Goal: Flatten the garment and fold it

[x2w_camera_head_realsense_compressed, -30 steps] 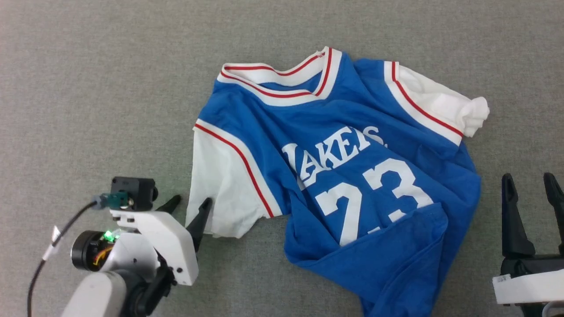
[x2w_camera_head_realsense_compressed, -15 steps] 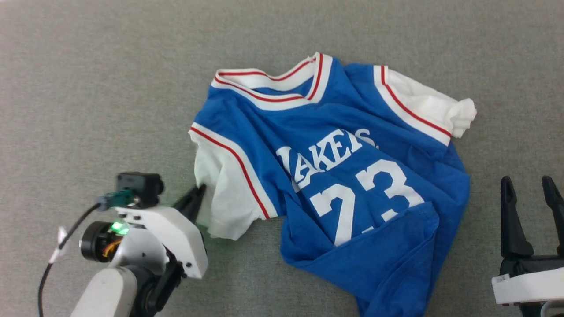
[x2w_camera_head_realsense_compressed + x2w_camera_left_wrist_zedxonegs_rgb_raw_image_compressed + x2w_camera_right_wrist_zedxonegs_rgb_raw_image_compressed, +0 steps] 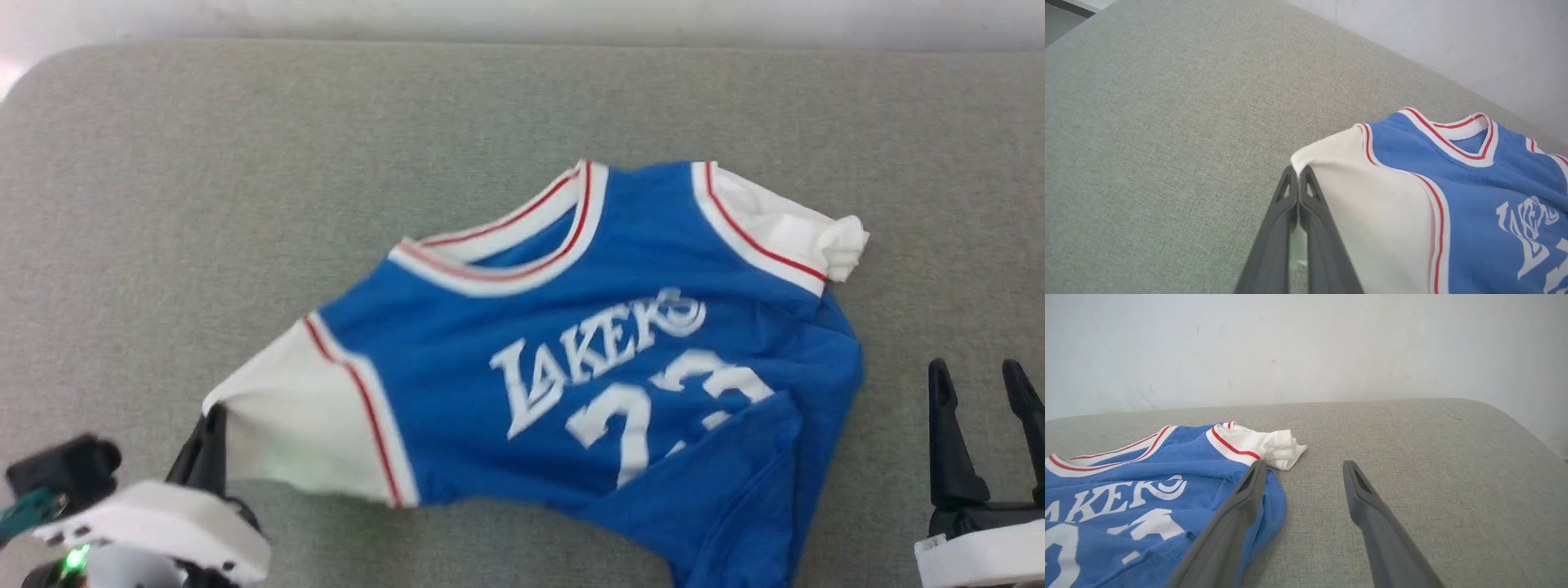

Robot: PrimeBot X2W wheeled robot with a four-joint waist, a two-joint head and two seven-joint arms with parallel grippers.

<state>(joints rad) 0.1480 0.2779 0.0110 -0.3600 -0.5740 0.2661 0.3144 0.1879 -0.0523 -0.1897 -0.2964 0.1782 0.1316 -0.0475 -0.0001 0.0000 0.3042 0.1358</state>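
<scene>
1. The garment [image 3: 620,269] is royal blue, with white lettering [image 3: 600,355] and a white number [image 3: 629,445] on the front.
2. Its sleeve end [image 3: 286,416] and collar [image 3: 490,284] are white with thin red stripes.
3. The surface [image 3: 245,163] beneath is a pale grey-green weave.
4. The left gripper [image 3: 1298,171] and right gripper [image 3: 976,371] have dark grey fingers and white casings.
5. The wall [image 3: 1306,343] is off-white.

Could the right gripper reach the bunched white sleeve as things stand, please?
Probably yes: the right gripper is open, and bare grey surface lies between it and the sleeve, with nothing in the way.
</scene>
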